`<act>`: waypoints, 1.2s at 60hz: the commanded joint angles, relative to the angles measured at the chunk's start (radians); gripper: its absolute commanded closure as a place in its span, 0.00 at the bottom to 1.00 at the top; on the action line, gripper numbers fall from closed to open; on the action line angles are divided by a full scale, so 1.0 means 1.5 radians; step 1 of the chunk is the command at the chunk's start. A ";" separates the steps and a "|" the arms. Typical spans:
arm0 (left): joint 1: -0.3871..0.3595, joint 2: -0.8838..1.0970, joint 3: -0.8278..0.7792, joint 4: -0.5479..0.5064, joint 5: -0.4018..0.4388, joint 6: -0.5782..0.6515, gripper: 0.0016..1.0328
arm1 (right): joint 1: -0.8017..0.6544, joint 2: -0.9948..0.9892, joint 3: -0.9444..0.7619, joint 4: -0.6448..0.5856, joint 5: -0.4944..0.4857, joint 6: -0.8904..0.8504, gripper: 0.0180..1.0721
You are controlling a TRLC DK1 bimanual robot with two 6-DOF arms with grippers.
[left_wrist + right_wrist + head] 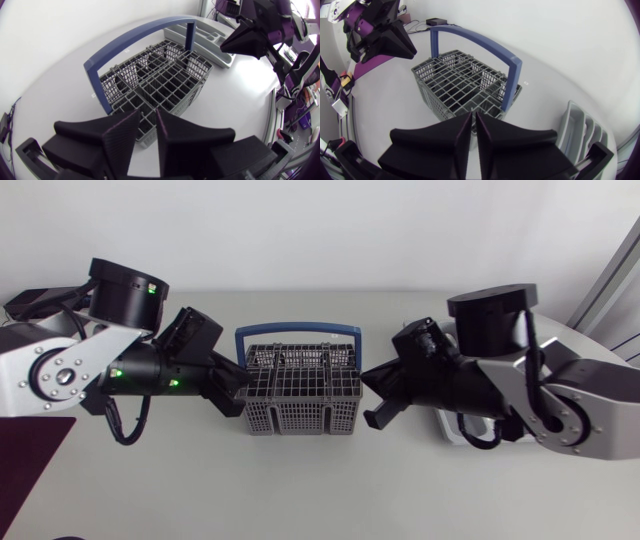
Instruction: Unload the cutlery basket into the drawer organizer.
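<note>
The grey cutlery basket point(298, 390) with its blue handle point(297, 332) stands mid-table, between my two arms. Dark shapes lie in some of its cells; I cannot tell whether they are cutlery. My left gripper point(240, 383) sits at the basket's left wall, its fingers point(122, 137) a narrow gap apart, with the basket's near corner point(146, 135) showing through the gap. My right gripper point(366, 374) is shut just off the basket's right wall, nothing between its fingers point(461, 131). The grey drawer organizer point(575, 132) lies under my right arm, mostly hidden in the head view.
A dark purple mat point(28, 470) covers the table's front left corner. In the left wrist view the organizer point(200, 42) lies beyond the basket, with my right gripper point(225, 46) above it. Bare tabletop point(300, 490) stretches in front of the basket.
</note>
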 commanded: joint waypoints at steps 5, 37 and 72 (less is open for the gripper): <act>0.026 0.077 0.046 0.005 0.027 -0.010 0.81 | 0.016 0.076 0.040 0.023 -0.012 0.019 0.94; 0.025 0.166 0.084 0.009 0.034 -0.004 0.80 | 0.002 0.163 0.074 0.027 -0.019 0.016 0.94; 0.027 0.086 0.057 -0.012 0.042 -0.005 0.80 | -0.016 0.200 0.047 0.012 0.034 -0.001 0.94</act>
